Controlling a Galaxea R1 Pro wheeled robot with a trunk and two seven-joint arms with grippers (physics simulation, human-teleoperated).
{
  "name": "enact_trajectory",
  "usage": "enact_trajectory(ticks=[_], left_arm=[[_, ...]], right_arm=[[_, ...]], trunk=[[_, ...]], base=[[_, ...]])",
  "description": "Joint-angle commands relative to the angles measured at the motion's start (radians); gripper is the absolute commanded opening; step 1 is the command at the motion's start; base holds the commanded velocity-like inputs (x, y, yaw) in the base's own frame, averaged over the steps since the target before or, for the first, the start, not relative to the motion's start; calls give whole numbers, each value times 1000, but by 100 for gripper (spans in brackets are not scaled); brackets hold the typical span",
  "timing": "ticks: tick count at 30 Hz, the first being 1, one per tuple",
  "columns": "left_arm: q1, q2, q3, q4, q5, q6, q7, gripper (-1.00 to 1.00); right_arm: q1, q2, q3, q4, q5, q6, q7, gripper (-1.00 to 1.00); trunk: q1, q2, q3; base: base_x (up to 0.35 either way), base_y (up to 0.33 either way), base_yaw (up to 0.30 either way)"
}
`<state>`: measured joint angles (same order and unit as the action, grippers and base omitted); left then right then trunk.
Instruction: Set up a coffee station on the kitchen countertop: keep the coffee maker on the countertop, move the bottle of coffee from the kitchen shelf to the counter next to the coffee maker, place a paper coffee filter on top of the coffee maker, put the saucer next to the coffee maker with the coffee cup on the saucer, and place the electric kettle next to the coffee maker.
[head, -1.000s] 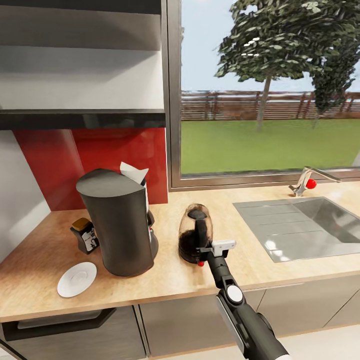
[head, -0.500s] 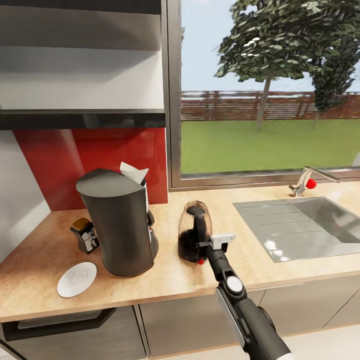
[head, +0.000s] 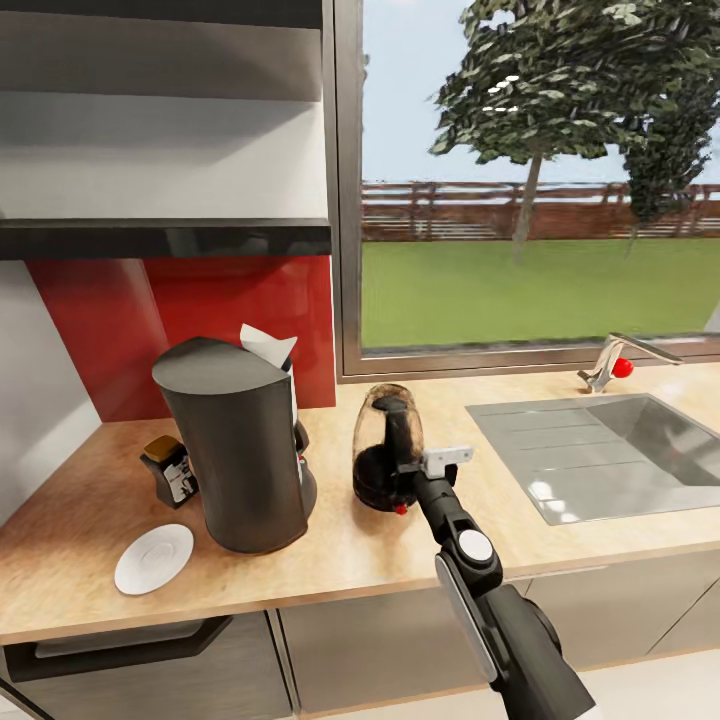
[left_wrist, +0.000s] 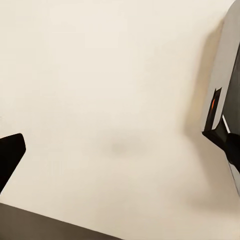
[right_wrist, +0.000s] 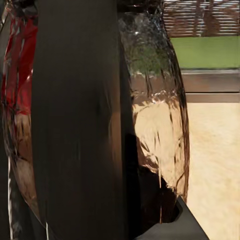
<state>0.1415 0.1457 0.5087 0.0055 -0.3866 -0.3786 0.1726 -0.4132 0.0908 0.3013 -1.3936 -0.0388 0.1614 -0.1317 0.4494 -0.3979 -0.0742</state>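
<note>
Glass electric kettle (head: 385, 450) in right tool (head: 412, 478)

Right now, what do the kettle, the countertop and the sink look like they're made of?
The electric kettle looks like clear glass: window and counter show through its body in the right wrist view, with a dark, plastic-looking handle and base. The kitchen countertop looks like light wood or wood-effect laminate, matte with visible grain. The sink looks like brushed steel, grey with soft highlights.

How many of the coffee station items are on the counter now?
4: coffee maker, filter on top of it, coffee jar and saucer to its left; kettle held up off the counter. No cup visible.
</note>
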Motion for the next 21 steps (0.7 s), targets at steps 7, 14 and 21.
enact_trajectory(ticks=[7,14,21], left_arm=[[0,0,6,1,-11,-3,5,100],[0,0,5,1,-11,-3,5,100],[0,0,3,1,-11,-3,5,100]], right_arm=[[-1,1,6,-1,-4,6,-6,-100],[-1,1,17,4,-4,-1,-1,-100],[-1,-4,97,26,-3,-25,1,-100]], trunk=[[1,-2,-2],[1,-2,-2],[1,-2,-2]], base=[[0,0,0],[0,0,0],[0,0,0]])
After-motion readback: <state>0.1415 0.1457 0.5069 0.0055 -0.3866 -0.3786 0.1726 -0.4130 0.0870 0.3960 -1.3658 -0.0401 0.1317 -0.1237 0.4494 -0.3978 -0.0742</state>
